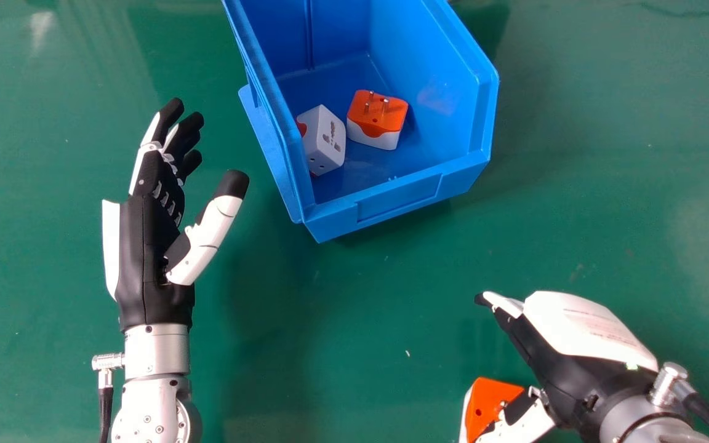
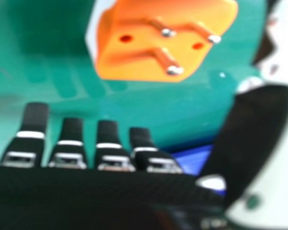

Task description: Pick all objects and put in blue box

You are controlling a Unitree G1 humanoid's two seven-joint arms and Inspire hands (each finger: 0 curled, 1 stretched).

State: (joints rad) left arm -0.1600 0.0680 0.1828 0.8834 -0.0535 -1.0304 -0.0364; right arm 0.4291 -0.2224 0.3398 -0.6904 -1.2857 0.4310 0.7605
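My right hand (image 1: 567, 369), at four o'clock, holds its fingers wide near an adapter (image 1: 488, 400); my left hand (image 1: 151, 258), at nine, is wide too. Twelve: blue box (image 1: 345, 220), two more adapters (image 1: 328, 138) inside.

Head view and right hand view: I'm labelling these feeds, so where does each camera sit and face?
Head view: on the robot's head, facing forward and down at the green table and blue box; the left hand, right hand and both silver forearms show.
Right hand view: at the right hand, facing an orange-and-white adapter beyond its fingertips; its thumb shows too.
Shared: right hand, that adapter, green table.
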